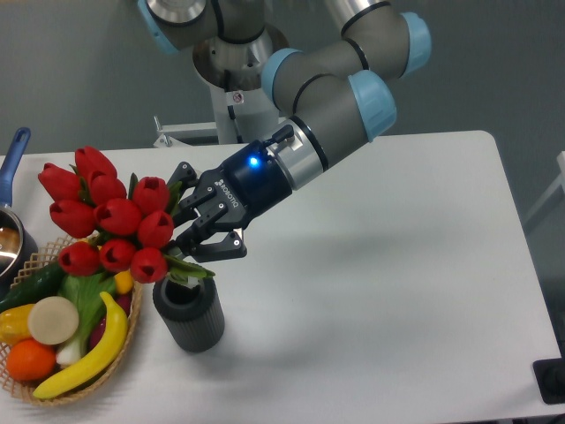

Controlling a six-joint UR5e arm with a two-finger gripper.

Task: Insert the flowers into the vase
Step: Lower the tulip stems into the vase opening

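Note:
The flowers are a bunch of red closed tulip heads with green stems and leaves, held tilted to the left, above the wicker basket and to the upper left of the vase. The vase is a small dark grey ribbed cylinder standing upright on the white table, its round mouth showing. My gripper is shut on the green stems of the flowers, just above and slightly right of the vase's mouth. The lower stem ends hang at the vase's rim; I cannot tell whether they are inside.
A wicker basket with a banana, an orange, a cucumber and other fruit and vegetables sits at the front left, touching or nearly touching the vase. A pot with a blue handle stands at the left edge. The white table stretches to the right.

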